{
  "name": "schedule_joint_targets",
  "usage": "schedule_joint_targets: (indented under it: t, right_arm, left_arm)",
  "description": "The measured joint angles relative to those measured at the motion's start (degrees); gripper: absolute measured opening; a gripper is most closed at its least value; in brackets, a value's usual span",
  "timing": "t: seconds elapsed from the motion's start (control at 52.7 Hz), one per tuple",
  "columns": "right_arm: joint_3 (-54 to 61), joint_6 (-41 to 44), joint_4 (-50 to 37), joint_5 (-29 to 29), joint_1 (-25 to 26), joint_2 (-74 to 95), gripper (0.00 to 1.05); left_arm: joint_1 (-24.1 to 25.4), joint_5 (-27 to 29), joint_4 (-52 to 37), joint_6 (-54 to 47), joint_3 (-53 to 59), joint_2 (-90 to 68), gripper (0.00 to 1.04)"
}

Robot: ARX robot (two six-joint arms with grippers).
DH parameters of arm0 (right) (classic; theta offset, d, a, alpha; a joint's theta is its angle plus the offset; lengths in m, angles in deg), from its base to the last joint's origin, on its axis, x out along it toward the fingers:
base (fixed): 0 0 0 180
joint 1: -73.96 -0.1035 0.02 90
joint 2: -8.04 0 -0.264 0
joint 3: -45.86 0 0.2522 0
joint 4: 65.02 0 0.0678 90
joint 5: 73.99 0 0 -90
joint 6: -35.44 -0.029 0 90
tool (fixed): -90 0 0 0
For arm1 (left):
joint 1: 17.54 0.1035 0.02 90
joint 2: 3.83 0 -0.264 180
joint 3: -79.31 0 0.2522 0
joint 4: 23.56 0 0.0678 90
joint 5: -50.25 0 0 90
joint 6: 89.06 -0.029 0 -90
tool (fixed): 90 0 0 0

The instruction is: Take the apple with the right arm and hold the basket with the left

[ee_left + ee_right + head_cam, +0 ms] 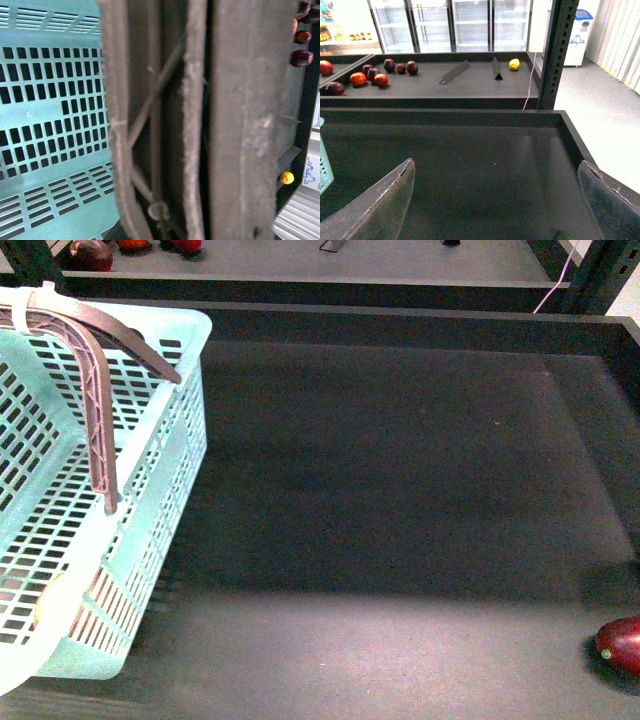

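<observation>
Basket (150, 540): aqua, with slotted walls. Its two brown handles (100, 410) are raised and meet above the opening. The left wrist view is filled by these handles at close range, with the basket interior behind them.

Left tool: no finger can be made out in any view, so its state cannot be told.

Right tool (495, 164): fingers (380, 205) spread wide apart with nothing between them, above the dark surface (400, 490) to the right of the basket.

Apple: not positively identified. A pale orange-red rounded shape (62, 605) shows through the basket wall, too obscured to name.

Maroon fruit (620, 643): on the surface, well apart to the right of the basket.

Shelf (445, 87): beyond the basket, carrying red fruits (370, 75) and a yellow fruit (514, 64).
</observation>
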Motion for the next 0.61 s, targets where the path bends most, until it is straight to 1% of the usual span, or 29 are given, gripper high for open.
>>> schedule_joint_targets:
  t: [0.608]
  right_arm:
    - [0.0,0.0,0.0,0.0,0.0,0.0,0.96]
  left_arm:
    - [0.3,0.0,0.3,2.7,0.2,-3.4,0.14]
